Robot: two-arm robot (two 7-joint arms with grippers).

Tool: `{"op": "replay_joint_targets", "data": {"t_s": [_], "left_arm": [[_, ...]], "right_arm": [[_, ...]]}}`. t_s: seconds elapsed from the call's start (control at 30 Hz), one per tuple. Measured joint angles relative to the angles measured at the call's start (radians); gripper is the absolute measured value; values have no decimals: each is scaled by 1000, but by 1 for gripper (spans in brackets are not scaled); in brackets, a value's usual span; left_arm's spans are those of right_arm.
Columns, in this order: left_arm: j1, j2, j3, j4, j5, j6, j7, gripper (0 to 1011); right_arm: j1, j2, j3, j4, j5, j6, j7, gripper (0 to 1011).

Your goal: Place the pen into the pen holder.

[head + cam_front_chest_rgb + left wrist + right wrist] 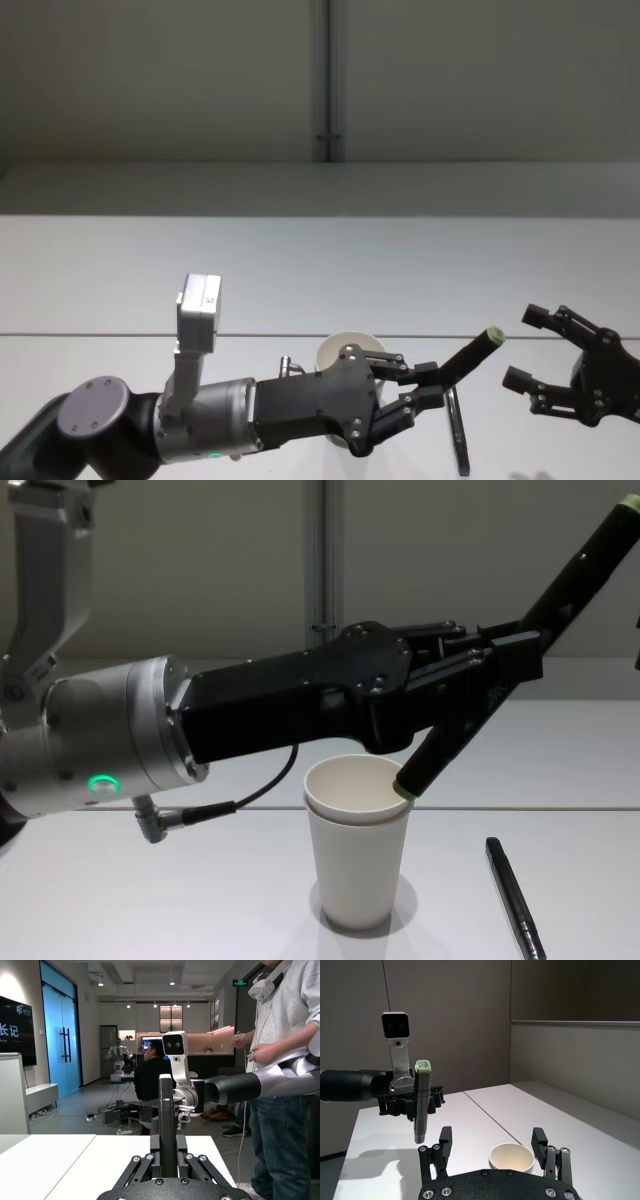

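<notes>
Off-white paper cups, two nested, make the pen holder [357, 865], which stands upright on the white worktop [120, 290] near its front edge. Seen from above, the left gripper [437, 385] is in the way and hides all of it bar part of the rim. That gripper's fingers are closed around a dark pen [585, 560], held tilted. Its greenish lower end sits at the right side of the rim, and I cannot tell whether they touch. A second dark pen [515, 895] lies flat just right of the cup, one end cut off by the chest view's edge. Over the worktop's right side the right gripper [522, 347] hovers, fingers spread wide and empty. The held pen's green top cap [423, 1065] bears a mark too small to read. Behind, a dark wall screen [17, 1030] shows white Chinese characters, cut off.
</notes>
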Motion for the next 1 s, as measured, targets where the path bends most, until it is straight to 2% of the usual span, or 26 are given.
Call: {"op": "replay_joint_targets", "data": {"t_s": [0.37,0.7,1.0], "left_arm": [[0,0,0,0,0,0,0,185],[0,0,0,0,0,0,0,185],[0,0,0,0,0,0,0,185]], "right_arm": [[14,13,-33,-19,42,17,63,1009],[28,25,-60,-23,106,38,123,1009],[47,16,-83,-18,135,50,133,1008]]}}
